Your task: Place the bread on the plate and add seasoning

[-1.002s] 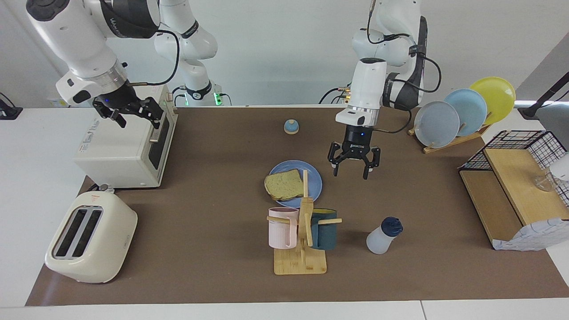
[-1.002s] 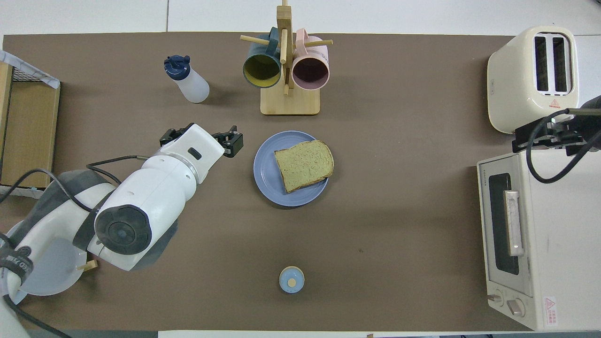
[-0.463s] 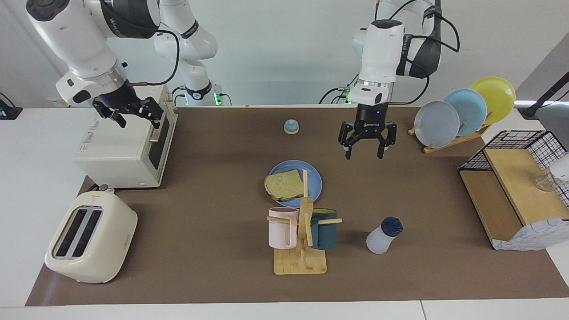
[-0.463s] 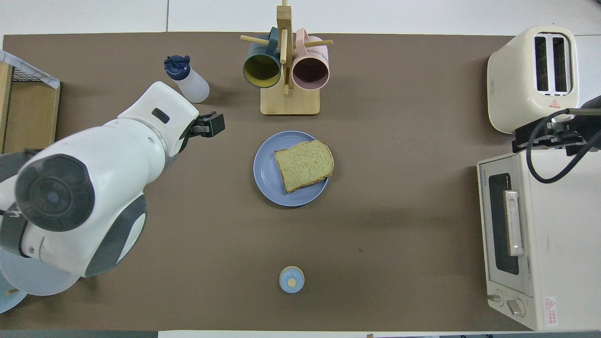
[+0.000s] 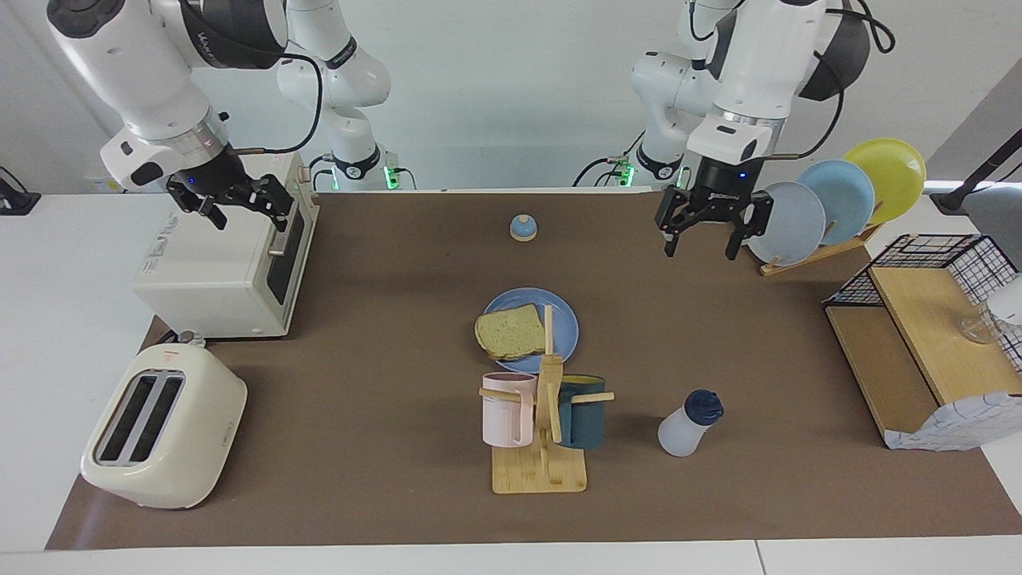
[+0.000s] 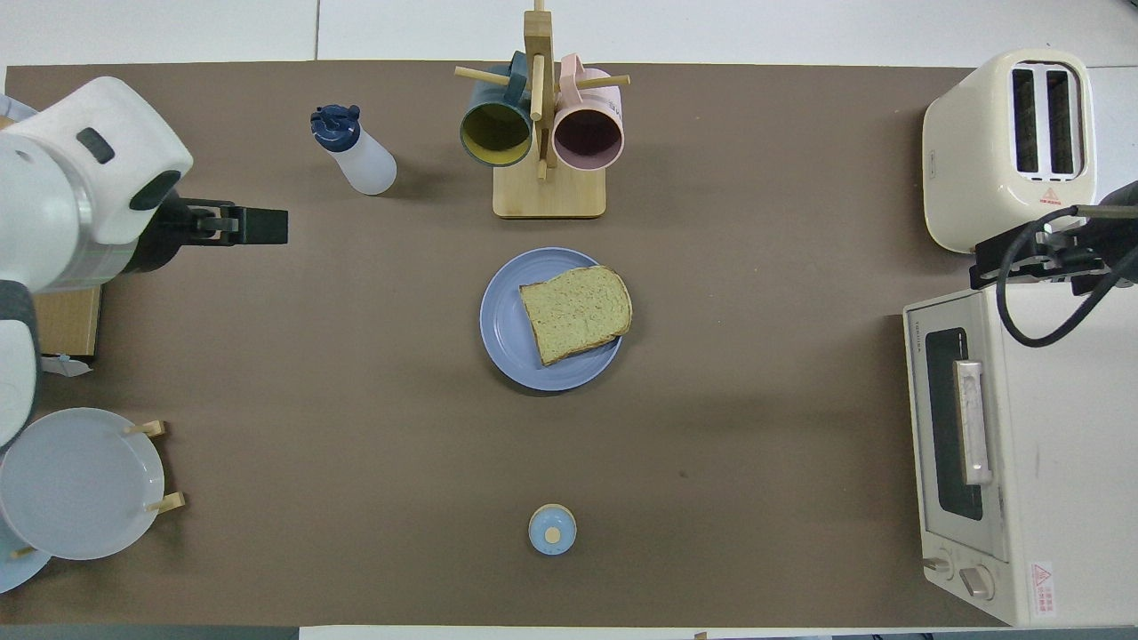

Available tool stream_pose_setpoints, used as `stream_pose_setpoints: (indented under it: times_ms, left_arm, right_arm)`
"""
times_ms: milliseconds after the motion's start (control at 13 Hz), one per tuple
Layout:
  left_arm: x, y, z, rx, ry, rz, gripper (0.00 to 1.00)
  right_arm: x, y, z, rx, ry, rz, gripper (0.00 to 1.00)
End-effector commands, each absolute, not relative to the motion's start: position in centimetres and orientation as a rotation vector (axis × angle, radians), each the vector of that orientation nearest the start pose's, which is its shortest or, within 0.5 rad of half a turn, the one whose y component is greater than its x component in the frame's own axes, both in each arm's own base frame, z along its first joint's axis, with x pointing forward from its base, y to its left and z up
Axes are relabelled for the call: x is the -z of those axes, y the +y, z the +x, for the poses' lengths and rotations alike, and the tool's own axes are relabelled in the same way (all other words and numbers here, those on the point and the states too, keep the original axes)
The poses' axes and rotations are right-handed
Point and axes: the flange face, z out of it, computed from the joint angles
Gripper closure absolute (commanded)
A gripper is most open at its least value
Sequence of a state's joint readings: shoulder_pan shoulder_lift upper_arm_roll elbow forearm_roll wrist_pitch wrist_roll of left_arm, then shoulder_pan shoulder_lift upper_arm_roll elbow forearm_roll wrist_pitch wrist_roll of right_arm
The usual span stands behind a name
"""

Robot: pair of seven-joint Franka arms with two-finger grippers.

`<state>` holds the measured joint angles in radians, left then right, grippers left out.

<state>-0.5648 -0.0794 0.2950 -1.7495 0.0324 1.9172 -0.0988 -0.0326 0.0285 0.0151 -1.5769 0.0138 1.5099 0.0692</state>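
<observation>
While the bread (image 5: 511, 331) lay on the plate (image 5: 564, 319), we saw the left gripper (image 5: 703, 237) raised, spread and empty; the right gripper (image 5: 243, 209) waited over the oven (image 5: 215, 271), also spread.

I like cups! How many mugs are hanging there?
2. A pink mug and a dark teal mug hang side by side on the wooden mug stand, farther from the robots than the plate.

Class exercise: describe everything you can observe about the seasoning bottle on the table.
The seasoning bottle is small, of translucent white plastic, with a dark navy cap carrying a loop. It stands on the brown table cover, upright, beside the wooden mug stand toward the left arm's end, farther from the robots than the plate. Nothing else touches it.
</observation>
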Motion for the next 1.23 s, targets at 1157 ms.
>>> stream_pose_setpoints:
  times_ms: [1157]
  left_arm:
    - [-62.7, -4.4, 53.1, 0.004, 0.397, -3.099, 0.0]
  right_arm:
    - [-60.1, -1.2, 54.9, -0.151, 0.115, -3.125, 0.0]
